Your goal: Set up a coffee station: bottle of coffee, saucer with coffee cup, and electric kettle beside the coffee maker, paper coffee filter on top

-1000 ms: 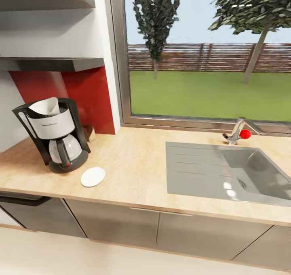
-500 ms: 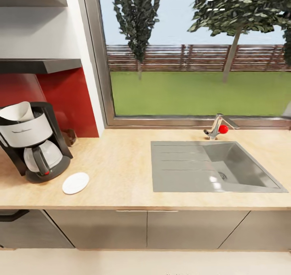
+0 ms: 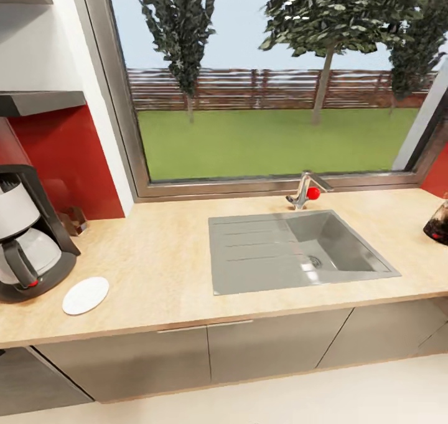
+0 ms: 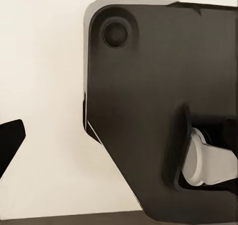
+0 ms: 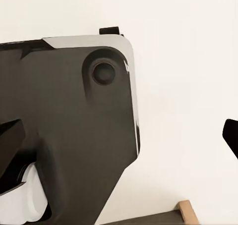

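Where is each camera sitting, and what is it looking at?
Head view: up on the robot's head, looking down at the countertop, sink, coffee maker and saucer.
Left wrist view: on the left arm, facing the robot's dark body panel and pale floor.
Right wrist view: on the right arm, facing the same kind of panel.
Both wrist views share the dark panel and pale floor.

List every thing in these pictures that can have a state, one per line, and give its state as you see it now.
coffee maker: upright on the counter, glass pot in place under it
saucer: flat on the counter beside the coffee maker, nothing on it
sink: basin empty, no water running
tap: upright behind the sink
cupboard doors: shut
dark pot: on the counter at the far right, cut off by the picture edge
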Robot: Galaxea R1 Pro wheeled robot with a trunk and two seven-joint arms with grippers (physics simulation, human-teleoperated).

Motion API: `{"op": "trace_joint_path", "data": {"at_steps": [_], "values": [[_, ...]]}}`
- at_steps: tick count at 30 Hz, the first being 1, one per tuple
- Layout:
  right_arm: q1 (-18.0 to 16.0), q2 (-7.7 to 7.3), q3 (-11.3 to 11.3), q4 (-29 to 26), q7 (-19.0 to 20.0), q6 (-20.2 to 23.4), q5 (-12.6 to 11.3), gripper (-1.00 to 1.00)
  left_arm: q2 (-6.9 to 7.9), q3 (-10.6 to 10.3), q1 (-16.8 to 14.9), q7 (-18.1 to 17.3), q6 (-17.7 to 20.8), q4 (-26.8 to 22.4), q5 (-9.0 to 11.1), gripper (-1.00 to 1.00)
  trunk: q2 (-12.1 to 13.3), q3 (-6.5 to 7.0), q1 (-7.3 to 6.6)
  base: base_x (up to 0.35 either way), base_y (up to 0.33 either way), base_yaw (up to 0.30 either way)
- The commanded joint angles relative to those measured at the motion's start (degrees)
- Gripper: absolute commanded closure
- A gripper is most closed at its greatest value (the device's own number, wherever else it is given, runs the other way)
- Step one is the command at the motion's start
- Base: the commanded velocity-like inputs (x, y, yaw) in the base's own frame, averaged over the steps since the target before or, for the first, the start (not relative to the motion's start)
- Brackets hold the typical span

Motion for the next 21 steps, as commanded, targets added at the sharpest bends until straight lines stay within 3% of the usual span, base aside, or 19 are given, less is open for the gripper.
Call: {"op": "trace_joint_path", "data": {"at_steps": [1,21], "values": [[-0.06,0.03,-0.48,-0.13,0.36,0.07,0.45,-1.0,-0.04,0.52,-0.03,-0.17,-0.2,0.03,-0.55,-1.0,-0.11,-0.11,0.03,0.0,0.0,-0.26],[-0.06,-0.05,-0.57,-0.24,0.31,0.07,0.44,-1.0,0.11,0.48,-0.03,-0.17,-0.2,0.03,-0.56,-1.0,-0.11,-0.11,0.03,0.0,0.0,-0.26]]}}
